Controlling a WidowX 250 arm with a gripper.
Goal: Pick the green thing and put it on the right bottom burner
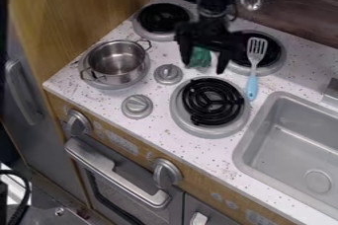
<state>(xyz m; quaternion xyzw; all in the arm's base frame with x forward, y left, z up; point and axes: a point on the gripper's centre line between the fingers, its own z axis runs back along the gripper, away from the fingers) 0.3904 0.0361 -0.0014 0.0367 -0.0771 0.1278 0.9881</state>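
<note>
The black gripper [203, 67] hangs over the middle of the stove top, open, its fingers spread apart. Between them and partly behind the gripper body is the green thing [200, 57]; its upper part is hidden, and I cannot tell whether it touches a finger. Just below the gripper in the view lies the right bottom burner [212, 101], a black coil in a grey ring with nothing on it.
A steel pot [117, 62] occupies the left bottom burner. A spatula [253, 71] with a blue handle lies across the back right burner [272, 54], its handle end close to the right bottom burner. Two knobs [168, 74] stand mid-stove; a sink [297, 145] is at right.
</note>
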